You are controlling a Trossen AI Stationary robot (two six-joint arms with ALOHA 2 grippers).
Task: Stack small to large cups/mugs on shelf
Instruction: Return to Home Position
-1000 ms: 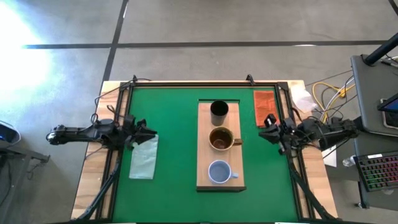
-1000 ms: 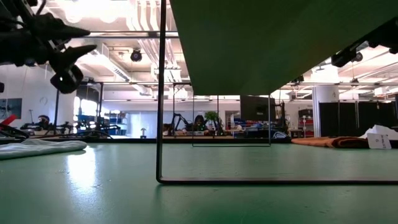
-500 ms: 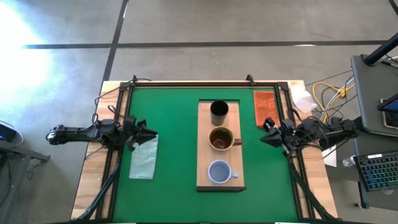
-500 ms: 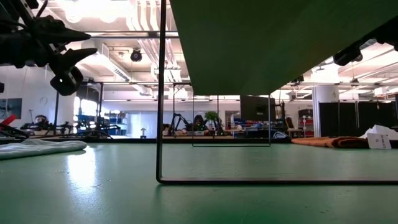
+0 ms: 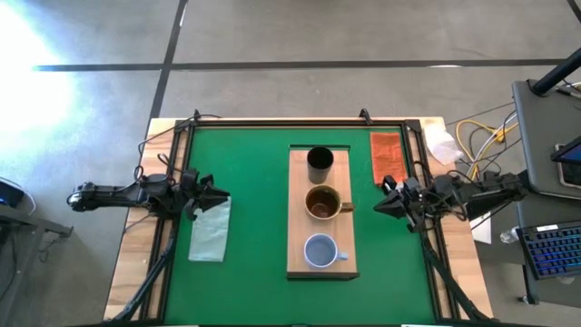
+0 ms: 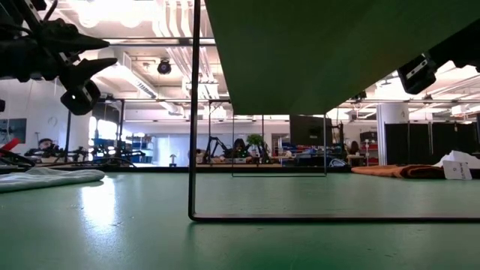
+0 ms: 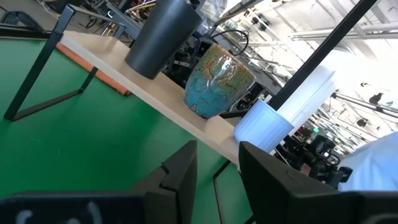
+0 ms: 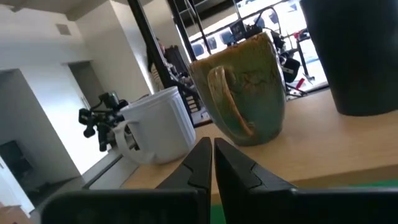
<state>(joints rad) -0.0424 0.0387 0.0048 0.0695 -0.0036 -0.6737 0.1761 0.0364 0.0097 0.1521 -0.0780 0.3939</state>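
The light-wood shelf (image 5: 298,218) stands raised on thin black legs (image 6: 194,112) in the middle of the green table. On it, each on its base, a black tumbler (image 5: 320,163) stands farthest, a brown-olive mug (image 5: 323,203) in the middle and a pale blue-white mug (image 5: 320,251) nearest. My left gripper (image 5: 222,193) is open and empty, left of the shelf, pointing at it (image 7: 217,168). My right gripper (image 5: 377,208) is shut and empty, just right of the shelf, level with the brown-olive mug (image 8: 245,87).
A pale green cloth (image 5: 211,229) lies under and in front of my left gripper. An orange-red cloth (image 5: 386,154) lies at the far right of the table. Black frame rails run along the table's left and right edges. Bare green mat lies between the shelf and each arm.
My right gripper has moved slightly toward the near edge, staying shut.
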